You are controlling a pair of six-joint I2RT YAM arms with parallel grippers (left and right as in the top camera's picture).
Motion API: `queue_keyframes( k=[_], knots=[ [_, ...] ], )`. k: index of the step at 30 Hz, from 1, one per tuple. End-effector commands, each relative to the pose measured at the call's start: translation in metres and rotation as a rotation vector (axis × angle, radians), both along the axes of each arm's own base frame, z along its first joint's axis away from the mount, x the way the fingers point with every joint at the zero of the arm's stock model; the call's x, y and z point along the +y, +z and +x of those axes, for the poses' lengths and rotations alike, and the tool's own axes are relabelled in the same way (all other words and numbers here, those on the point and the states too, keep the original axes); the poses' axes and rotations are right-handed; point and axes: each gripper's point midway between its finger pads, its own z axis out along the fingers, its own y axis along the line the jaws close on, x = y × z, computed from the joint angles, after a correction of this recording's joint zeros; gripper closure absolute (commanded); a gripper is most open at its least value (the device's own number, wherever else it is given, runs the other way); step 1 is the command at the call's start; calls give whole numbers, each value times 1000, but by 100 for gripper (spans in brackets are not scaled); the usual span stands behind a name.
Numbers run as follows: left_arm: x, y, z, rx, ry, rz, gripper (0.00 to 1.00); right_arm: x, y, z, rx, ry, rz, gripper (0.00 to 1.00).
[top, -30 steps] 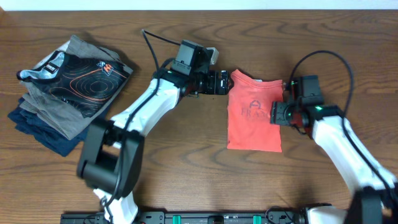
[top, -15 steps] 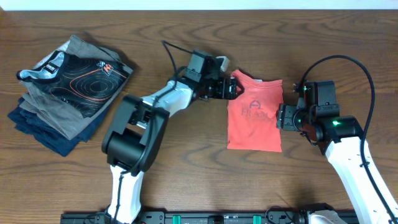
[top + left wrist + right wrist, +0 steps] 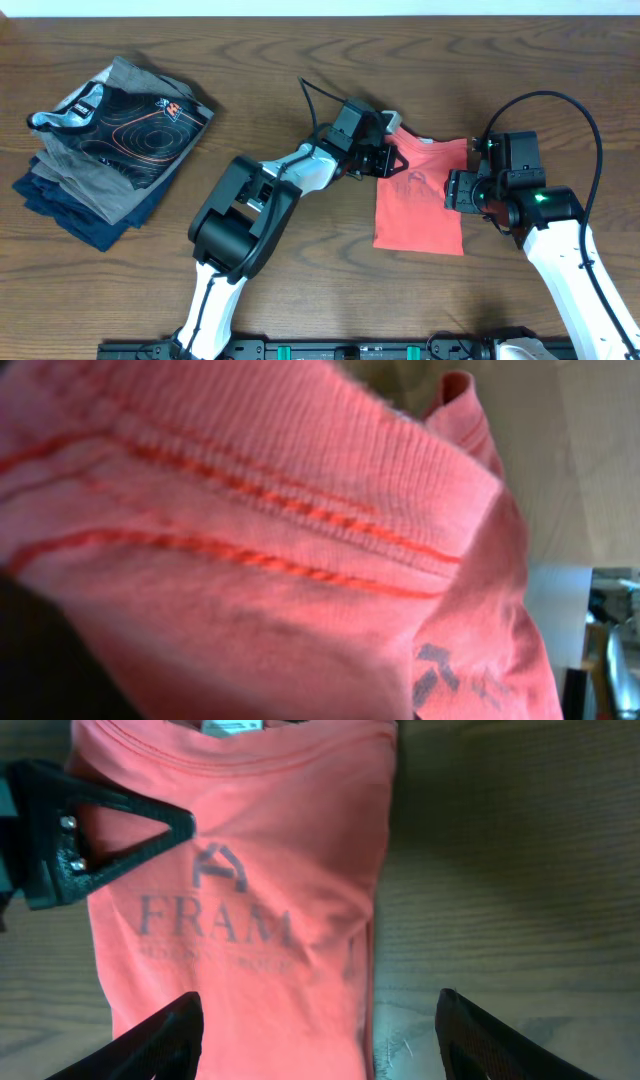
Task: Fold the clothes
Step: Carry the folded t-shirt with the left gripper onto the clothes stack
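Since half a second ago the coral-red T-shirt (image 3: 420, 205) has slid toward the right arm's side. The left gripper (image 3: 394, 160) has reached over with it and clamped shut on the shirt's collar-end corner; ribbed coral fabric fills its wrist view. The right gripper (image 3: 456, 190) hangs over the shirt's right edge with its fingers (image 3: 165, 1030) spread wide, holding nothing. The shirt lies flat as a narrow rectangle right of the table's middle, grey "FRAM" lettering facing up.

The table (image 3: 300, 290) is dark brown wood grain, and a pale strip runs along its far edge.

There is one coral shirt, two arms, and one pile of folded clothes (image 3: 60, 185) at the left. On top of it is a black garment with pale grey contour lines (image 3: 140, 125), with grey layers (image 3: 95, 180) beneath and navy (image 3: 80, 220) lowest.
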Motion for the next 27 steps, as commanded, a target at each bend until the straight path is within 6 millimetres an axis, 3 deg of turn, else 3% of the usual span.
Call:
queue_keyframes(
  k=[1,4,8,14,20,23,27],
  knots=[
    [16,32,21,-48,47,-26,94,-5,7,2,-19,-28,-5,27],
    [41,62,38,-93,133,2,94,-8,6,2,-20,-37,-22,28],
    [96,104,56,-173,277,116,94,-13,6,1,-15,-49,-46,28],
    [194,167,60,-284,492,296,94,-21,3,-3,3,-68,-88,28],
    [286,235,55,-405,691,327,94,-21,3,-3,4,-68,-88,28],
    [333,260,54,-448,810,325,94,-21,3,-4,5,-68,-89,27],
    [388,269,54,-452,941,348,93,-21,3,-4,6,-67,-89,27]
  ],
)
